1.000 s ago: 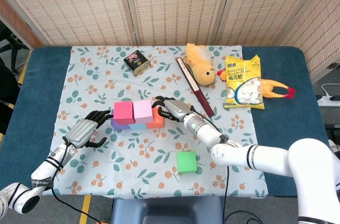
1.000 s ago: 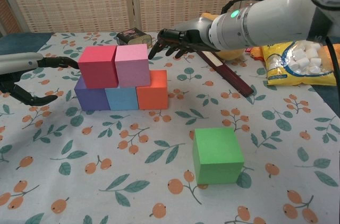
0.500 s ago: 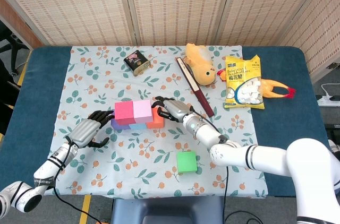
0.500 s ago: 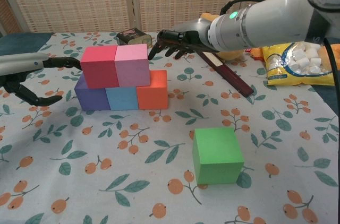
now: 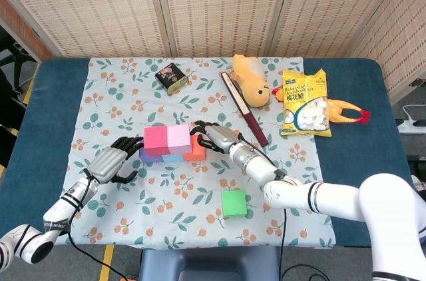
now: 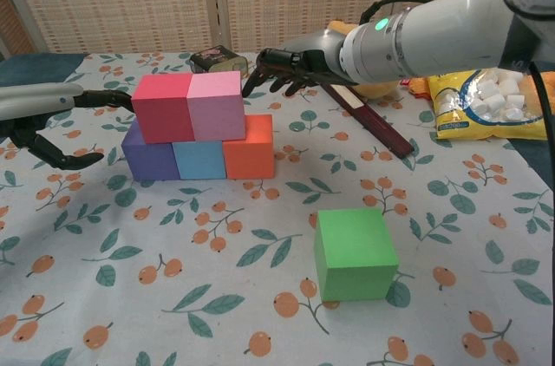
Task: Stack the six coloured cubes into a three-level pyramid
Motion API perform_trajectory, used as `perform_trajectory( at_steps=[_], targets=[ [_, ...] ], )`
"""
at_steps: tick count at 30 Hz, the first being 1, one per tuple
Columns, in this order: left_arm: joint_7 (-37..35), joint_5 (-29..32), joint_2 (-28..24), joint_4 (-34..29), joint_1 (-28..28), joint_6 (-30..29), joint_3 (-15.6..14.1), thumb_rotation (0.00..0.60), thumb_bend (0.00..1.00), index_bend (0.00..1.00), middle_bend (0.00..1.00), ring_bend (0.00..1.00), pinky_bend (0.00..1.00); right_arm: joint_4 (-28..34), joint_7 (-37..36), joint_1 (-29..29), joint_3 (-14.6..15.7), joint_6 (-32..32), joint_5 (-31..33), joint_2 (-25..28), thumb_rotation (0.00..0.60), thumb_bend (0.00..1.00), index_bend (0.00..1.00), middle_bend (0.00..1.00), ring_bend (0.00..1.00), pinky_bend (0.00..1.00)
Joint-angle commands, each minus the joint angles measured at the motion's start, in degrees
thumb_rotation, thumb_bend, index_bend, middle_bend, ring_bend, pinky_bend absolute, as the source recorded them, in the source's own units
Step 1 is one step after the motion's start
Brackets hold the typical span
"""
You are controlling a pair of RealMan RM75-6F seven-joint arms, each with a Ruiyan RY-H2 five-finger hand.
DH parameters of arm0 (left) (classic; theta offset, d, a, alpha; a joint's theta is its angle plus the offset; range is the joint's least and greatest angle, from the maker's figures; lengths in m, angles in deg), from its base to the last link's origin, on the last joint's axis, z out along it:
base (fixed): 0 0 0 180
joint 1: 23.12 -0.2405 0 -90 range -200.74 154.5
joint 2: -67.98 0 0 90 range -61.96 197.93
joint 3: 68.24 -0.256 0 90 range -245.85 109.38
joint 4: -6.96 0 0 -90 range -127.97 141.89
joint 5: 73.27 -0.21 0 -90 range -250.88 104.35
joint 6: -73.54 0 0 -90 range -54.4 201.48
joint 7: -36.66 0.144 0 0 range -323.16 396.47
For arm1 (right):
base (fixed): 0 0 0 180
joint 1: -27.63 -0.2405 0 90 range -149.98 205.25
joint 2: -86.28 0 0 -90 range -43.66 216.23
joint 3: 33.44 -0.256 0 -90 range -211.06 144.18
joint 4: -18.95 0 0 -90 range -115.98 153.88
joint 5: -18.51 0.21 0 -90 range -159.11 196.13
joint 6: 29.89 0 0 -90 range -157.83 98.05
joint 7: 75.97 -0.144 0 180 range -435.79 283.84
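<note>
Head view: on the floral tablecloth [image 5: 133, 104] a row of purple cube [image 5: 149, 156], light-blue cube [image 5: 172, 157] and orange cube [image 5: 196, 151] carries a red cube [image 5: 156, 138] and pink cube [image 5: 178, 137], with the green cube [image 5: 233, 203] well apart toward the near edge; the left hand [image 5: 108, 163] sits just left of the stack and the right hand [image 5: 218, 138] just right of it, both empty with fingers spread. Chest view: the cubes' front faces show, red [image 6: 162, 107] and pink [image 6: 217, 105] shifted left over purple [image 6: 150, 160], light-blue [image 6: 199, 160] and orange [image 6: 249, 147], the green one [image 6: 355, 253] alone in front, while the left hand [image 6: 54, 127] is cut by the frame edge and the right hand [image 6: 286, 71] hovers behind the orange cube, a fingertip against the pink cube's right side.
</note>
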Motion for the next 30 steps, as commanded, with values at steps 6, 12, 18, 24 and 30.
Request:
perform_trajectory(
  at_steps=[6,12,18,24,30],
  targets=[
    [0.5,0.0,0.0,-0.3,0.3,0.0,0.0,0.498,0.45,0.12,0.00,0.00,0.00,0.4,-0.1,0.2,-0.1,0.3,-0.1,0.3,0.000,0.75,0.19,0.00,0.00,0.00],
    [1.0,0.3,0.2,-0.2,0.5,0.3,-0.1,0.492,0.44,0.12,0.00,0.00,0.00,0.3,0.2,0.1,0.2,0.4,-0.1,0.1,0.000,0.75,0.19,0.00,0.00,0.00],
    [1.4,0.6,0.2,-0.1,0.4,0.2,-0.1,0.498,0.44,0.12,0.00,0.00,0.00,0.1,0.5,0.0,0.5,0.5,0.2,-0.2,0.000,0.75,0.19,0.00,0.00,0.00],
    [1.4,0.7,0.2,-0.1,0.3,0.1,-0.3,0.497,0.44,0.12,0.00,0.00,0.00,0.1,0.8,-0.2,0.7,0.7,0.7,-0.2,0.000,0.75,0.19,0.00,0.00,0.00],
    [1.3,0.6,0.1,0.1,0.2,-0.1,-0.4,0.495,0.44,0.12,0.00,0.00,0.00,0.6,1.0,-0.1,0.8,1.1,1.0,0.1,0.000,0.75,0.18,0.00,0.00,0.00]
  ],
)
